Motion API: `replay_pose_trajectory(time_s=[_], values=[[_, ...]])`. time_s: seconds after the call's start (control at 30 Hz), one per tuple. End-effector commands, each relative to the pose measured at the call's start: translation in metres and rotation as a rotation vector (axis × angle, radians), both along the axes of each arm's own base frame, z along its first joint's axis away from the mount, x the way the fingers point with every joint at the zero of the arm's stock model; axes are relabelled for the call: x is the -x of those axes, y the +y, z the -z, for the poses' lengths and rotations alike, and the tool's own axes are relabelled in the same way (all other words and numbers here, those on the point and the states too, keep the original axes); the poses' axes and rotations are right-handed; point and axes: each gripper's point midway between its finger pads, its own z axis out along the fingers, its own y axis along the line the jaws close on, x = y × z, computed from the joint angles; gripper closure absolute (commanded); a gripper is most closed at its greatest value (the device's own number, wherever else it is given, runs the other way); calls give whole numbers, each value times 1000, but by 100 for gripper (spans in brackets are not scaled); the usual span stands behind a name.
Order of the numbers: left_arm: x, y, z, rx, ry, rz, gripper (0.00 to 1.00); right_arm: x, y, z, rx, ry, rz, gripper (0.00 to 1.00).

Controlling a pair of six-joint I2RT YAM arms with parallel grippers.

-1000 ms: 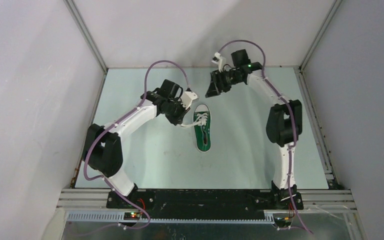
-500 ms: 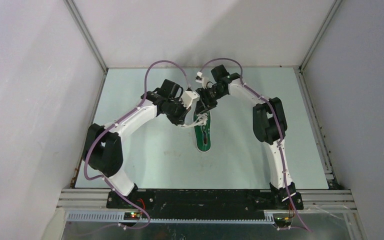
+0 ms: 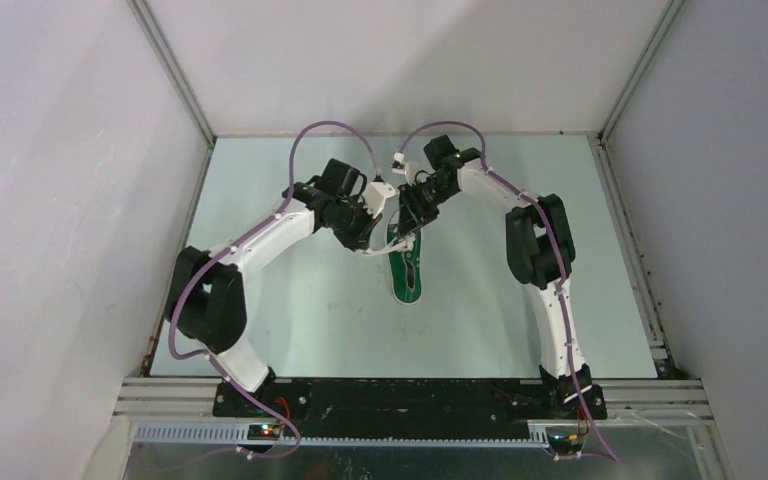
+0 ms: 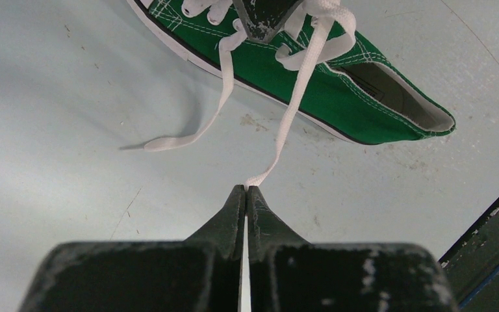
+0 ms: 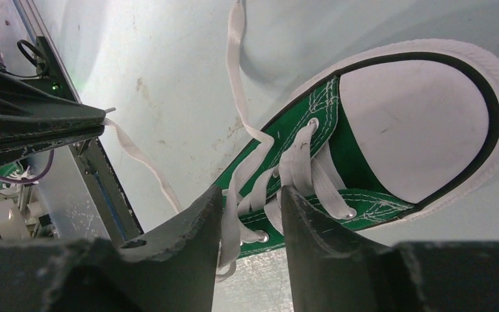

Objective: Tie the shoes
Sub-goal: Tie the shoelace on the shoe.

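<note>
A small green sneaker [image 3: 407,275] lies mid-table with its white toe cap [image 5: 416,130] pointing away from the arm bases. My left gripper [image 4: 247,188] is shut on the tip of one white lace [image 4: 295,97], which runs slack up to the eyelets. The other lace [image 4: 191,130] trails loose on the table. My right gripper [image 5: 250,195] hovers over the laced part of the shoe [image 5: 364,208], open, its fingers straddling a strand of lace near the eyelets. In the top view the left gripper [image 3: 365,240] sits just left of the shoe and the right gripper [image 3: 410,215] is above its toe end.
The pale table [image 3: 500,300] is walled by grey panels with metal rails along its edges [image 3: 625,230]. The left gripper's fingers [image 5: 71,123] show at the left of the right wrist view, close to the right gripper.
My right arm swung from the back of the table down onto the shoe's laces, and its jaws have narrowed. The left gripper kept its hold on the lace and stayed put.
</note>
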Motion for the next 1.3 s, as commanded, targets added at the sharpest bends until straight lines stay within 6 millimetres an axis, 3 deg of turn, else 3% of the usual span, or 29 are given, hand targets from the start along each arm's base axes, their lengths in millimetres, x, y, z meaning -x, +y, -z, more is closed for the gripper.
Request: replay_pose_trajectory(time_s=[0.0, 0.03, 0.1, 0.27, 0.3, 0.37, 0.47, 0.57, 0.7, 0.83, 0.93, 1.03, 1.13, 1.27], values=[[-8, -9, -12, 45, -24, -1, 100, 9, -1, -29, -12, -63, -40, 66], [-8, -9, -11, 44, -24, -1, 100, 10, 0, -31, -13, -67, -46, 70], [-8, -7, -8, 35, -20, 3, 100, 7, -1, -39, -14, -96, -43, 97], [-16, 17, 12, -90, -36, -45, 100, -20, -18, -72, -19, -168, 103, 100], [-21, 29, 16, -130, -48, -79, 100, -33, -29, -84, -12, -219, 154, 100], [-28, 47, 18, -166, -58, -146, 100, -45, -52, -87, 40, -251, 249, 100], [-33, 70, 21, -214, -62, -221, 100, -44, -87, -67, 142, -216, 352, 100], [-30, 96, 35, -299, -33, -257, 100, -24, -112, -39, 235, -162, 395, 100], [-29, 130, 51, -389, -7, -327, 100, -5, -132, -12, 289, -106, 435, 100], [-30, 147, 53, -419, -8, -347, 100, -7, -144, 0, 317, -97, 471, 100], [-29, 149, 49, -409, -5, -344, 100, -23, -144, -3, 235, -63, 505, 100], [-29, 144, 39, -376, -9, -332, 100, -53, -147, -21, 128, -50, 577, 100], [-28, 125, 27, -289, 5, -287, 100, -77, -144, -41, 52, -55, 619, 100], [-33, 116, 10, -249, -11, -258, 100, -94, -149, -56, 46, -83, 704, 100]])
